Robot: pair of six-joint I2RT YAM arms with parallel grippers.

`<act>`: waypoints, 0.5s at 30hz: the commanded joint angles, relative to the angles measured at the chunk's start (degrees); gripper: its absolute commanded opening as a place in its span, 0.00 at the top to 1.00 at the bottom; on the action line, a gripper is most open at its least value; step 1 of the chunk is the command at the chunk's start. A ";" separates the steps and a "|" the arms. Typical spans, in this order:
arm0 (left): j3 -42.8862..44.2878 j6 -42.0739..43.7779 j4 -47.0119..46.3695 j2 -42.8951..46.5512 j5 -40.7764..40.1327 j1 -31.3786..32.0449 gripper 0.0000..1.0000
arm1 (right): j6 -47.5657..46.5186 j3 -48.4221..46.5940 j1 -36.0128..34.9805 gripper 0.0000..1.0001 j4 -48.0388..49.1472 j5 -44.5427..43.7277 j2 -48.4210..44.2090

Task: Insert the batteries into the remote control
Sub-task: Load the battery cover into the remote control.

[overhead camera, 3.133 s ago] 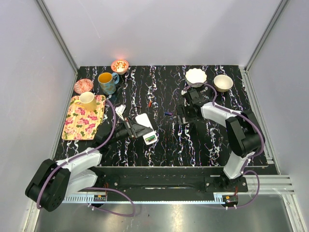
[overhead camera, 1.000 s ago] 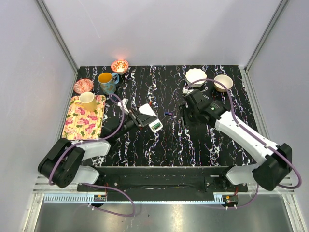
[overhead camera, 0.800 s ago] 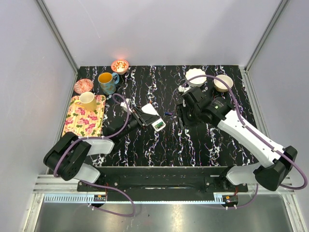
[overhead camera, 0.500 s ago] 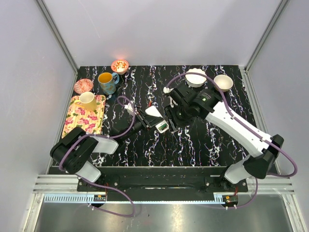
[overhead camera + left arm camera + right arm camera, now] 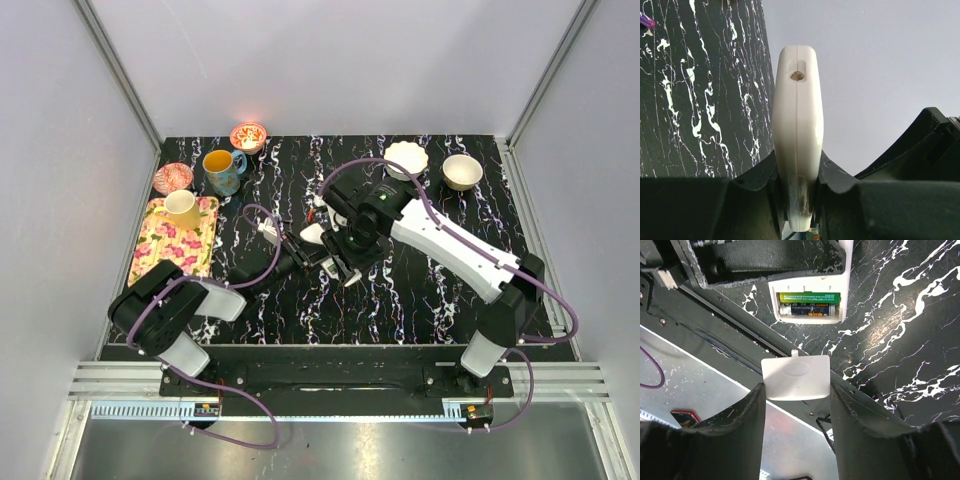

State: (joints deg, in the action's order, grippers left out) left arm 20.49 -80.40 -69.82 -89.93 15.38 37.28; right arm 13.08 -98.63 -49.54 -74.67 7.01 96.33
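Remote (image 5: 796, 125): clamped edge-on between the fingers of the left end effector (image 5: 796, 200), its far end sticking out past the fingertips.
Compartment: open, just ahead of the right end effector (image 5: 796, 390); two batteries (image 5: 809, 304) lie in it side by side, one green and one blue.
Cover (image 5: 796, 377): off the remote, pinched flat between the right fingers.
Left end effector: clenched on the remote.
Right end effector: clenched on the cover, close against the left one, above the desk (image 5: 420, 290).
Mug (image 5: 222, 170), tray (image 5: 175, 255): well to the left of the left end effector.
Bowls (image 5: 406, 157): beyond the right end effector, at the desk's far edge.
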 commanded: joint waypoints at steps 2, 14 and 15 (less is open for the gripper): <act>-0.36 2.87 -0.15 4.15 -3.25 1.65 1.00 | -1.48 -2.97 -1.09 1.00 -1.97 -1.73 2.27; 0.25 6.92 6.97 7.31 -5.18 4.38 1.00 | -1.22 -2.62 -1.26 1.00 -0.74 -5.07 3.77; 0.51 7.10 7.50 7.57 -5.27 4.56 1.00 | -1.22 -2.45 -1.26 1.00 -0.56 -5.42 3.77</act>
State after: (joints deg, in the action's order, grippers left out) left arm 20.12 -75.46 -62.50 -84.64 12.47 41.04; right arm 12.40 -99.20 -50.22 -75.50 3.62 100.12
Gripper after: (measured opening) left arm 0.252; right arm 0.543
